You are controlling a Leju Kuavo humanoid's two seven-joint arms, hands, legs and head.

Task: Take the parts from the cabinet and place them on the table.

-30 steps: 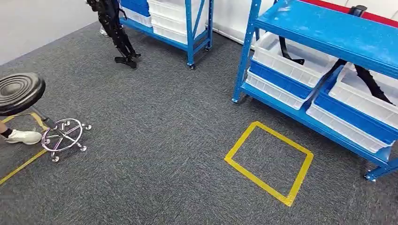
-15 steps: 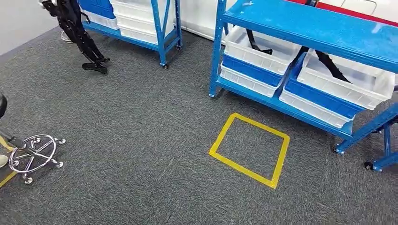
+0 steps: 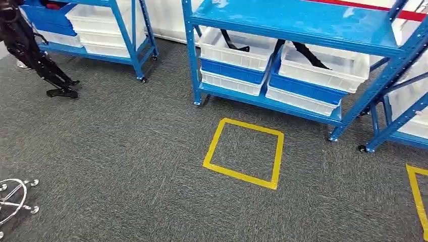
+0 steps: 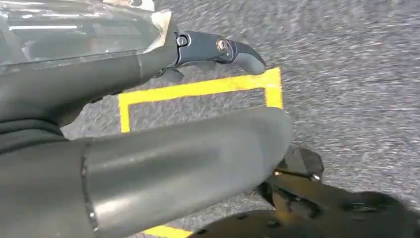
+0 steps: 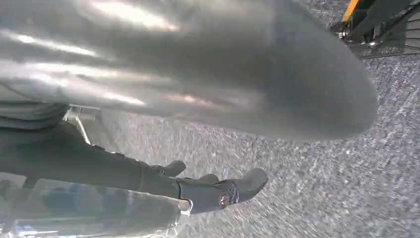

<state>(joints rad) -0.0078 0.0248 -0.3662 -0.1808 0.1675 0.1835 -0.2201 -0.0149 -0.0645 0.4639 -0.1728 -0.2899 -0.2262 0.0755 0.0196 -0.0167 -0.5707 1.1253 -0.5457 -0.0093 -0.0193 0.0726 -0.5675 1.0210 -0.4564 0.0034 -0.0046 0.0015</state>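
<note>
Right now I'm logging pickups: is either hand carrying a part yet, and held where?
Nothing is held. The left hand and right hand hang over grey carpet, fingers apart with nothing between them.

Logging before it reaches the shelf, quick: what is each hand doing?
Left hand: holding nothing, fingers extended, open.
Right hand: holding nothing, fingers extended, open.
</note>
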